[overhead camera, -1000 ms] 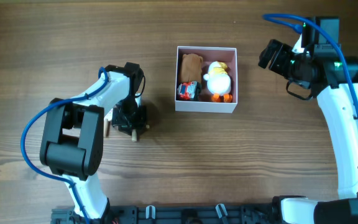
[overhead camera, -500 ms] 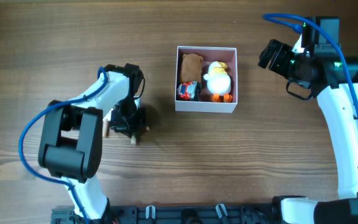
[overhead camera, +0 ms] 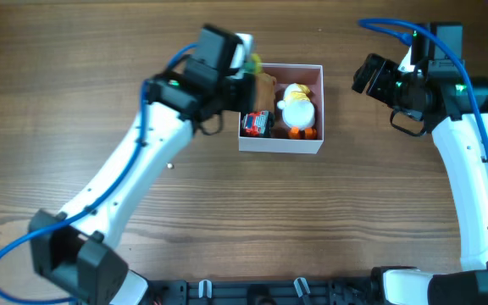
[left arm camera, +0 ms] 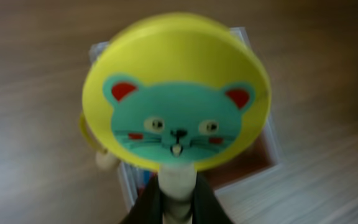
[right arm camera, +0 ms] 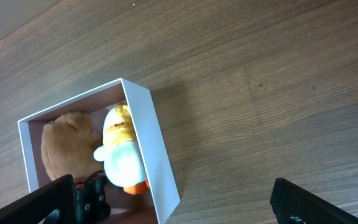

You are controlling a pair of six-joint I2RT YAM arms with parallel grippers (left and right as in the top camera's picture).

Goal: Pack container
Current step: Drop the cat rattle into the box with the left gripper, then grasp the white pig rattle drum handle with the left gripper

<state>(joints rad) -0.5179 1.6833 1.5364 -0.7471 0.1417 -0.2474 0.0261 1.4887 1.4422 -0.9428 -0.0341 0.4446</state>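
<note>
In container (overhead camera: 281,145): brown plush (overhead camera: 261,88), duck (overhead camera: 296,106), red car (overhead camera: 257,124) packed; left end effector (left arm camera: 176,194) pinches yellow drum toy (left arm camera: 176,93) by handle, release pending; right end effector (right arm camera: 174,194) spread, empty.

The brown wood-grain table (overhead camera: 74,68) carries the white-walled container (overhead camera: 280,144) — standing flat, near its middle.

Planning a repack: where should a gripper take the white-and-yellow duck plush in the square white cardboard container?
Pinch the duck plush across its round white body, probably straight down from above. It lies flat, and the container walls, brown plush and red toy car close off its sides.
</note>
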